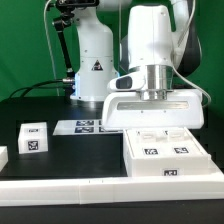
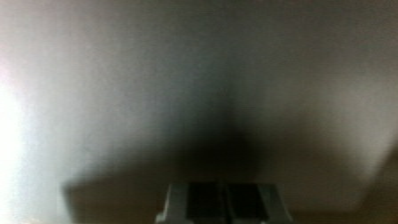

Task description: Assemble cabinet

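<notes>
**Clenched end effector (image 2: 224, 203) low over the cabinet (image 1: 165, 150), at 4 o'clock in the exterior view.**
Pads together with nothing between, probably set for pushing rather than gripping. Cabinet flat on the tabletop (image 1: 80, 155), tags up; small tagged block (image 1: 33, 138) well apart at 8 o'clock.

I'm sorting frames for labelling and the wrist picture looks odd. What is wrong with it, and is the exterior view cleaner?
Wrist view: out of focus, filled by a blank pale surface, washed out at one edge, a dark shadow band running to the pincer. Exterior view: sharper, evenly lit, tags on the cabinet distinct, no strong glare.
</notes>
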{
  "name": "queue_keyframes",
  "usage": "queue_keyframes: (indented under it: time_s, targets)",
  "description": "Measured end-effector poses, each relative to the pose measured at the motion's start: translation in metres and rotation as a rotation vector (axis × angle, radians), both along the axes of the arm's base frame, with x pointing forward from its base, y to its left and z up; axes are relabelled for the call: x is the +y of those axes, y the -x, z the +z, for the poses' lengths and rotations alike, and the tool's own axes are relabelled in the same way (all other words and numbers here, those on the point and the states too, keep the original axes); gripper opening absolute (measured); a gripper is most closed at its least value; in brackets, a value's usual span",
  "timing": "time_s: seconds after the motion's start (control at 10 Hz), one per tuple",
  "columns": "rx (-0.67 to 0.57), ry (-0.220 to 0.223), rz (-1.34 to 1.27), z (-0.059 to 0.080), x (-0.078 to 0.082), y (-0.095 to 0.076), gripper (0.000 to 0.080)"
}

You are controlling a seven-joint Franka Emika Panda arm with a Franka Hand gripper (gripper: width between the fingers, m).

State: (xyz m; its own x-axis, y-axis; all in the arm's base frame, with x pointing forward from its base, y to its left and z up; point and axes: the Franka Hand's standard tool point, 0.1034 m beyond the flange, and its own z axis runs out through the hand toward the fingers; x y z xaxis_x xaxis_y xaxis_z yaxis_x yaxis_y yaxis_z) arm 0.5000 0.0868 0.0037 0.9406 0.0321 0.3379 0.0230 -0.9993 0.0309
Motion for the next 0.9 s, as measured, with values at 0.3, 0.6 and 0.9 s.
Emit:
queue_keyframes:
  time_s: [0.3,0.6,0.9]
  targets:
    - [0.011,-0.002,0.011,0.008,-0.001,-0.001,0.0002]
    - [0.032,-0.029,0.003,0.042,-0.004,-0.003,0.0002]
    - [0.054,-0.063,0.001,0.074,0.001,-0.009,0.0002]
